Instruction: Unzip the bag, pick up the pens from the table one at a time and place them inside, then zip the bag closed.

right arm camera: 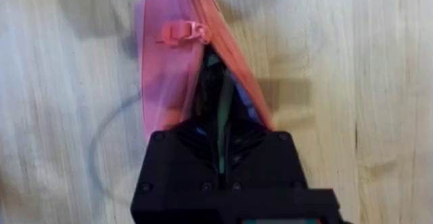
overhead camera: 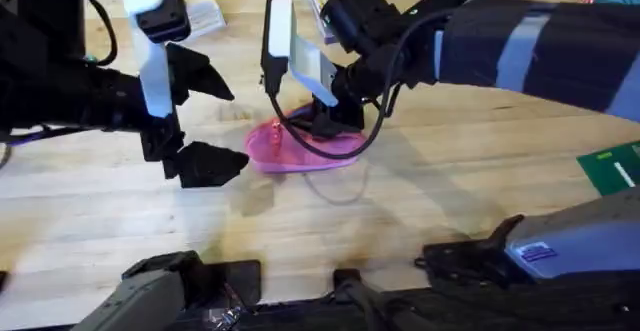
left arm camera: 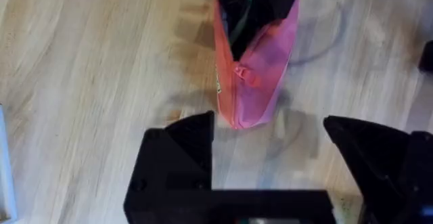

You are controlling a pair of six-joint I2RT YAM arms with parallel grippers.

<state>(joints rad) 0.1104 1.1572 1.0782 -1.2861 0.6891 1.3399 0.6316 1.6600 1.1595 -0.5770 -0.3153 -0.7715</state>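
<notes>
The table [overhead camera: 420, 181] carries the pink bag [overhead camera: 300, 149] at centre frame in the overhead view, its zipper parted. The left gripper [overhead camera: 195, 116], at left of frame, stands wide and empty just beside the bag's end. The right gripper [overhead camera: 325, 121] sits in the bag's mouth, closed on a green pen [right arm camera: 222, 119].

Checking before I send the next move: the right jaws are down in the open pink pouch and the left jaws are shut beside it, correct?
Not quite. The left gripper has its jaws open, as the left wrist view shows. The right gripper is indeed down in the open pink pouch.
</notes>
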